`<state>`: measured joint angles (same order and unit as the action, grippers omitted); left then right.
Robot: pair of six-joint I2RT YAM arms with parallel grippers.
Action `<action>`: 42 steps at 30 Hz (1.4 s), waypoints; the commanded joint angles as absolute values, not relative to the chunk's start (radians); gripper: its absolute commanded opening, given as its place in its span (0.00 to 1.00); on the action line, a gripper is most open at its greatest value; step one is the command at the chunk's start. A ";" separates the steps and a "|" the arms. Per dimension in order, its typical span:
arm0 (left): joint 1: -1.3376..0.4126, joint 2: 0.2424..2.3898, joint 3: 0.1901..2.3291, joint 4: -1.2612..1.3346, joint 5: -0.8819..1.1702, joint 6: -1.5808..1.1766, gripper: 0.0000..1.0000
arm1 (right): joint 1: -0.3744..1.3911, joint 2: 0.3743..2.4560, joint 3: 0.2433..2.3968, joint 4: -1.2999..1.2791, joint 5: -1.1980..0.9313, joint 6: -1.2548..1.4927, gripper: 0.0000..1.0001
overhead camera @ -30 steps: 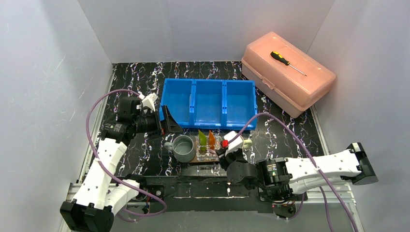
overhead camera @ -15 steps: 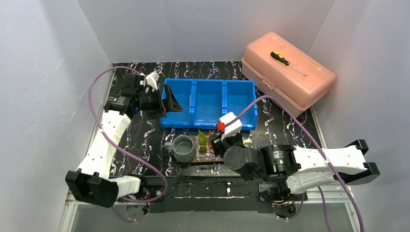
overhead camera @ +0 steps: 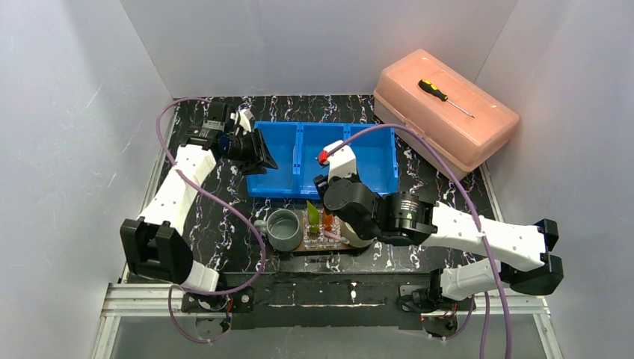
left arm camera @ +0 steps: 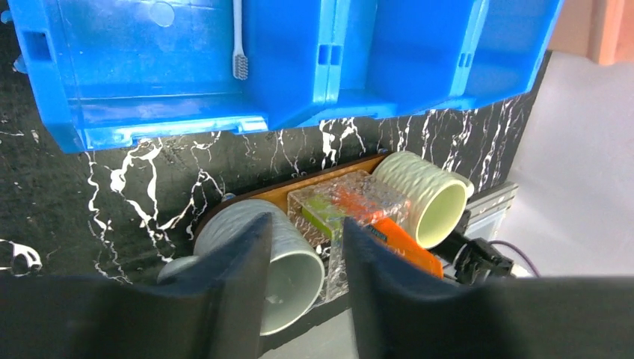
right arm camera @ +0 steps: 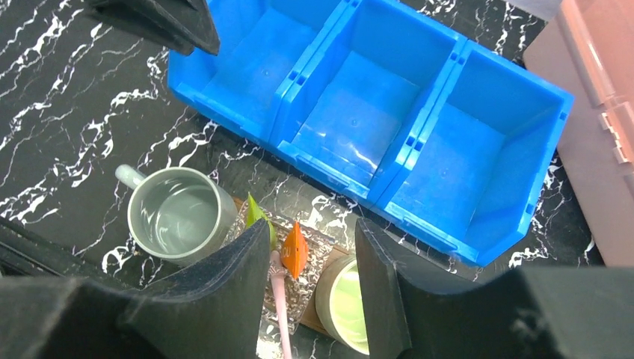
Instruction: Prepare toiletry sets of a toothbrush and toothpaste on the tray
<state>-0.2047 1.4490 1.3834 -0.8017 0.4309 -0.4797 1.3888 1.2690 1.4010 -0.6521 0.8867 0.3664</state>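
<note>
The right gripper [right arm camera: 312, 232] hung over the tray [left arm camera: 299, 185], its two fingers standing apart. On that tray stood two mugs, one grey mug [right arm camera: 176, 213] and one pale green mug [right arm camera: 344, 299], with a single clear holder [left arm camera: 366, 196] between them. One thin toothbrush [right arm camera: 280, 307] was well below the fingers, which had nothing between them. Its far end reached the holder. Two tubes stood upright in the holder side by side, one green tube [right arm camera: 256, 212] and one orange tube [right arm camera: 295, 250].

The left gripper [left arm camera: 306, 224] hovered at the left end of the blue bin [right arm camera: 426, 232], its fingers likewise parted with nothing between them. The bin had three compartments. In the left one lay a second toothbrush [left arm camera: 237, 37], bristles toward the near wall, which made two toothbrushes in all. Past the bin, at the far right, sat one pink box [overhead camera: 448, 127] with one screwdriver [overhead camera: 441, 96] on its lid.
</note>
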 commanded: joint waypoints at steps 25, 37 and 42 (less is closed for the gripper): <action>-0.206 1.923 1.590 -0.624 0.340 -0.568 0.00 | 1.308 1.191 1.334 -0.663 0.770 0.402 0.53; -0.271 2.050 1.640 -0.602 0.290 -0.564 0.00 | 1.280 1.209 1.321 -0.649 0.735 0.389 0.53; -0.277 2.080 1.642 -0.583 0.311 -0.573 0.00 | 1.270 1.212 1.311 -0.648 0.721 0.387 0.54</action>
